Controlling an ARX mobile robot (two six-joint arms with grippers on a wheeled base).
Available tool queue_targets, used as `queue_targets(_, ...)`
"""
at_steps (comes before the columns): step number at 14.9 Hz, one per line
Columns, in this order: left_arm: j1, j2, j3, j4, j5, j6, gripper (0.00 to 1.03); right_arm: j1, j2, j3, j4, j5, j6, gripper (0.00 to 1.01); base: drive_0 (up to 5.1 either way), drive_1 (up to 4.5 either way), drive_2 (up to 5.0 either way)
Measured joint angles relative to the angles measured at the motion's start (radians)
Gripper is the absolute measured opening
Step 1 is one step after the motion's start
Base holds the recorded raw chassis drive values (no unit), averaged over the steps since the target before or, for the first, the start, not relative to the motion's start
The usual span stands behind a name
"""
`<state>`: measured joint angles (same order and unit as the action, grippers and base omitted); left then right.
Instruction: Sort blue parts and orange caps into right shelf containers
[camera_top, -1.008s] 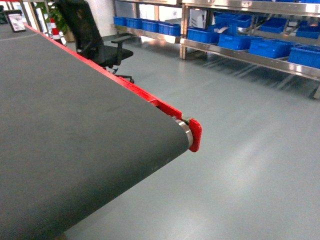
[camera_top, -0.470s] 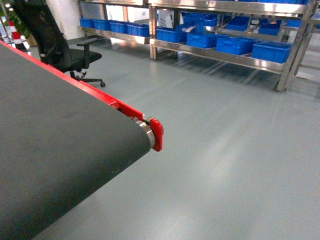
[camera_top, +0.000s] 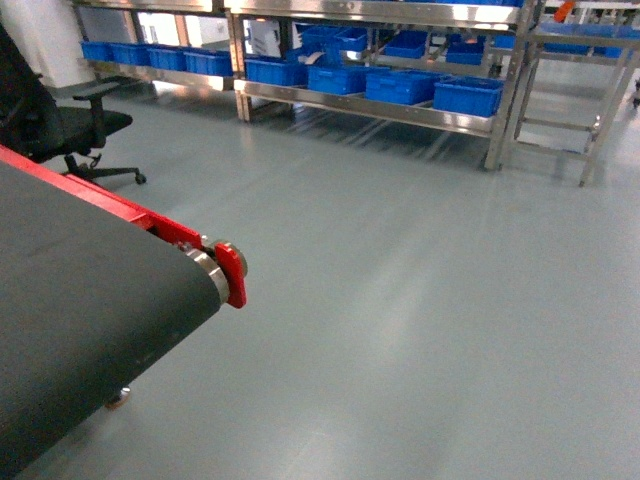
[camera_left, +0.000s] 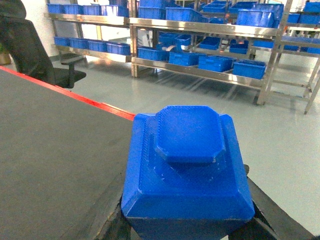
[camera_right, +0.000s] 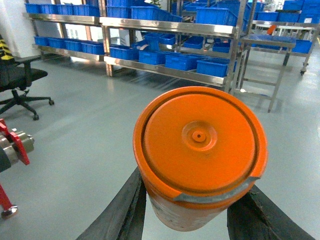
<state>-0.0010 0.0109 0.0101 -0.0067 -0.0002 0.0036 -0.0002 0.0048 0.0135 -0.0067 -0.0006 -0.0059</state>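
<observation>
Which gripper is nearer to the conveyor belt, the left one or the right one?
Left. The left gripper, holding the blue part, hangs right over the belt. The right gripper, holding the orange cap, is over bare floor, beyond the belt's end.

Dark conveyor belt (camera_top: 80, 300) at lower left of head view, red side rail (camera_top: 110, 205) along its far edge, red end plate (camera_top: 233, 272) and metal roller (camera_top: 208, 272) at its end. Black office chair (camera_top: 50, 125) behind belt on grey floor (camera_top: 420, 300). Steel shelf rack (camera_top: 380, 105) along far wall; separate steel frame (camera_top: 590, 110) at its right.
</observation>
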Motion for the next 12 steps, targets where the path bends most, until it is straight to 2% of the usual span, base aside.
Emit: queue_targets(12, 0.000, 0.000, 0.000, 0.000, 0.000, 0.000, 0.43, 0.000, 0.000, 0.000, 0.000, 0.000, 0.000, 0.40, -1.5, -1.53, -1.5)
